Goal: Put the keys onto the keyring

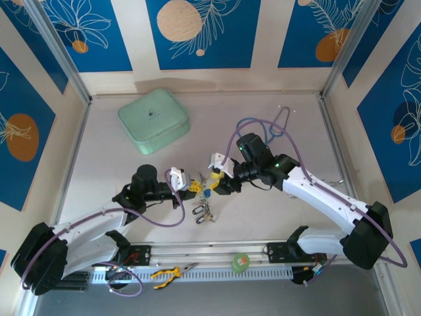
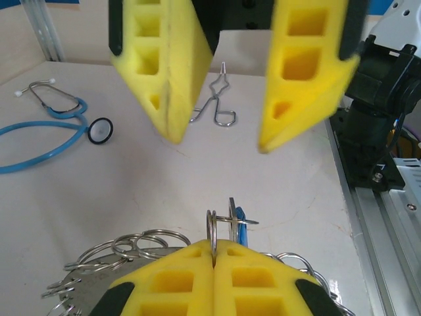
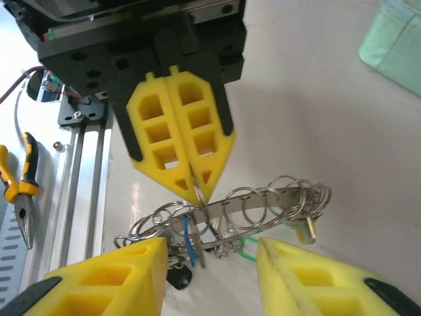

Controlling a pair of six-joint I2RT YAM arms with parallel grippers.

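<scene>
**Keyring hanging between the grippers, right one free to take it**

Clamping fully shut with the left gripper (image 1: 195, 187), just left of centre in the top view, and pinching one small loop of the keyring (image 3: 258, 204) between its yellow pads (image 2: 191, 266). Hanging the keyring in the gap between the two grippers, with the keys (image 1: 204, 210) dangling towards the bottom of the frame. Leaving any contact with the worktop (image 1: 131, 164) impossible to judge. Running the ring's long curve left to right across the right wrist view, rising slightly towards the right edge, with a blue tag (image 3: 188, 237) drooping at lower left. Standing partly open with the right gripper (image 1: 212, 178), just right of centre, gripping nothing, its fingers (image 3: 141, 273) reaching up from the bottom edge of its own view on either side of the ring. Judging the right arm the one free to act, with the ring straight ahead of its jaws, close, and its curve lying crosswise to them.
</scene>
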